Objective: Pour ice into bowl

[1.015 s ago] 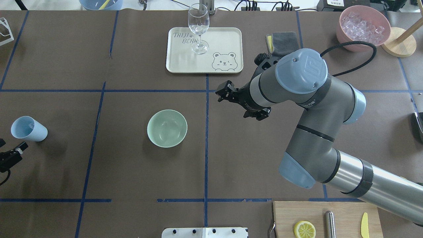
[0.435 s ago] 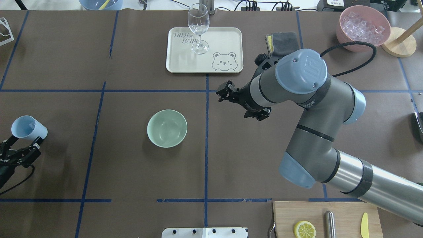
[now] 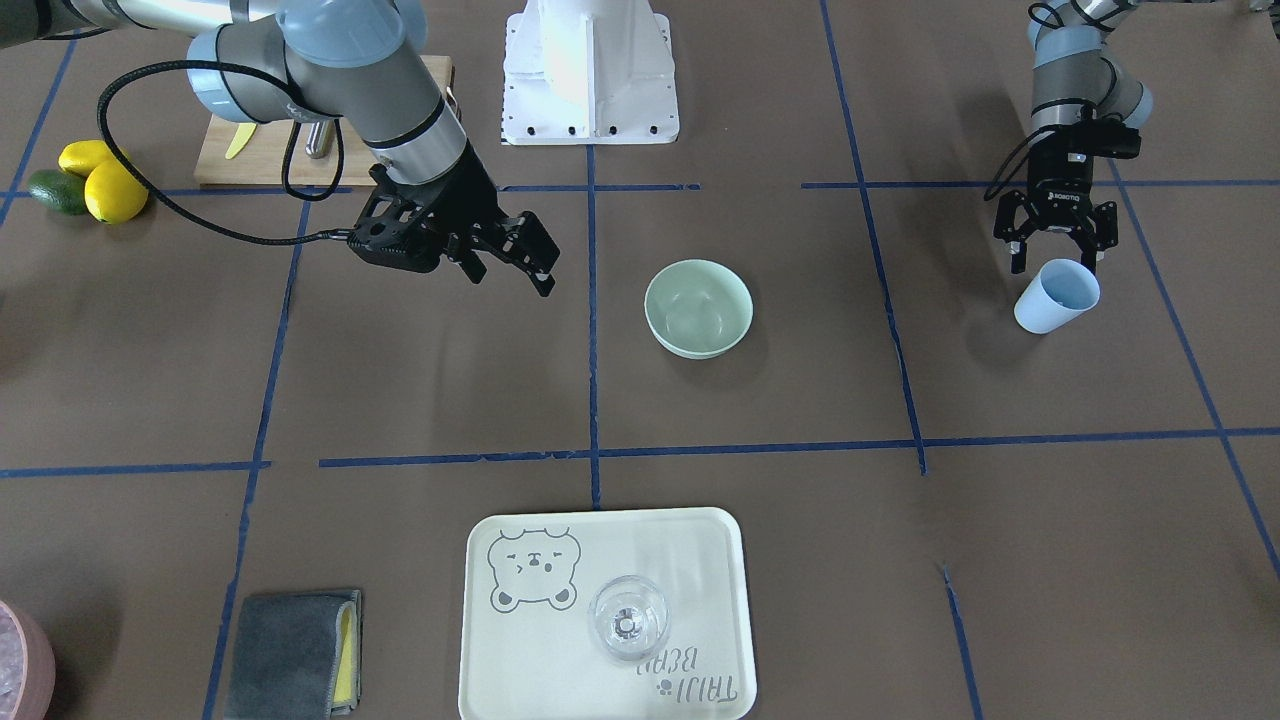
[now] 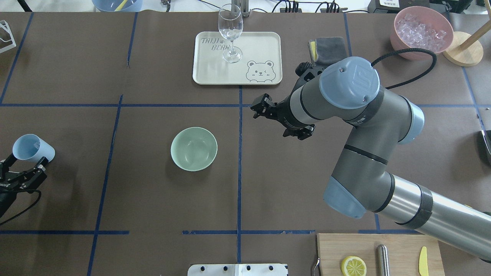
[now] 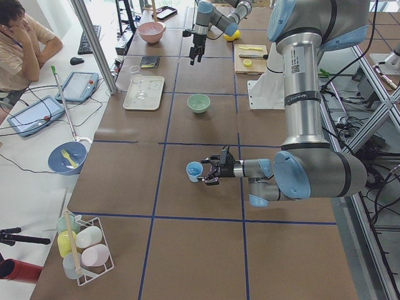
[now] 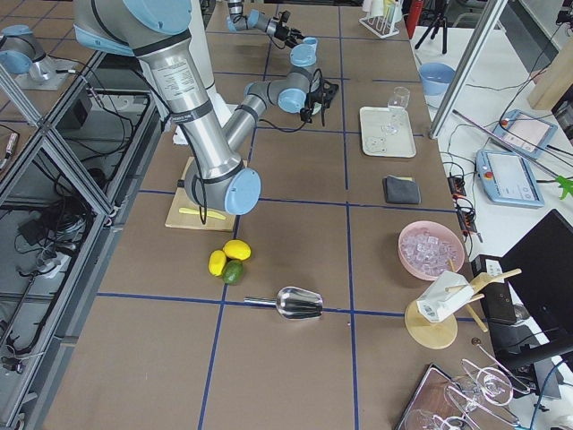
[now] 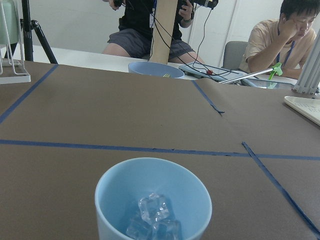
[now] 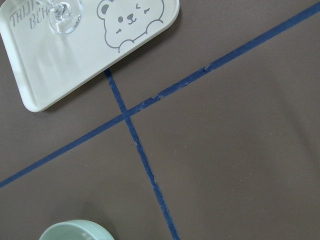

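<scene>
The pale mint-green bowl (image 4: 193,148) stands empty in the middle of the table, and also shows in the front view (image 3: 698,308). A light blue cup (image 4: 32,148) stands at the far left with the ice (image 7: 155,217), a few clear cubes, in its bottom. My left gripper (image 4: 23,164) is open just in front of the cup, its fingers either side of the near wall and not touching it (image 3: 1056,262). My right gripper (image 3: 510,270) is open and empty, hanging above the table to the right of the bowl.
A cream bear tray (image 4: 264,42) with a wine glass (image 4: 230,32) lies at the back. A pink container (image 4: 422,32) of whitish ice and a grey cloth (image 4: 330,48) are back right. A cutting board (image 4: 383,255) with a lemon slice lies front right.
My left gripper has come in from the table's left edge up to the blue cup and now stands open in front of it. The right arm has barely moved.
</scene>
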`<move>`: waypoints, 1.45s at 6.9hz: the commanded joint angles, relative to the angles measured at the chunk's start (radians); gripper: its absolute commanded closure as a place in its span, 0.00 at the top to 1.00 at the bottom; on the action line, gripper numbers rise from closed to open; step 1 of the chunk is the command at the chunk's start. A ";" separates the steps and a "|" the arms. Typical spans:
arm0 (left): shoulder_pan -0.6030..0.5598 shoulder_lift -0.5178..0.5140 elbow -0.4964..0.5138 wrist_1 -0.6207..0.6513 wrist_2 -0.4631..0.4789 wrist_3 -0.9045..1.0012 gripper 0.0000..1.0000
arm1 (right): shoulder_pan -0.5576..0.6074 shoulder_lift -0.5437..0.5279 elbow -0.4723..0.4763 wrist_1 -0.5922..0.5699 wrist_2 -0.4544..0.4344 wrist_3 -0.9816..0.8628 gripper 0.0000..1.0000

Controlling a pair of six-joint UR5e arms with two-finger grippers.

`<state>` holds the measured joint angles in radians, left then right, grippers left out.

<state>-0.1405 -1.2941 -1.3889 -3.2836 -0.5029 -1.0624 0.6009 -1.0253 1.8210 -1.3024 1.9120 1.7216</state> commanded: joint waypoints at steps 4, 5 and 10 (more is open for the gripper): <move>-0.014 -0.020 0.014 0.019 0.015 -0.001 0.98 | -0.009 -0.016 -0.002 0.000 -0.001 -0.019 1.00; -0.024 -0.028 0.027 0.036 0.015 -0.005 0.98 | -0.010 -0.027 0.000 0.002 -0.001 -0.020 1.00; -0.120 -0.111 0.082 0.094 -0.055 -0.001 0.98 | -0.010 -0.027 0.000 0.002 0.001 -0.020 1.00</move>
<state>-0.2385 -1.3908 -1.3135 -3.2011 -0.5342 -1.0646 0.5906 -1.0522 1.8208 -1.3008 1.9129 1.7012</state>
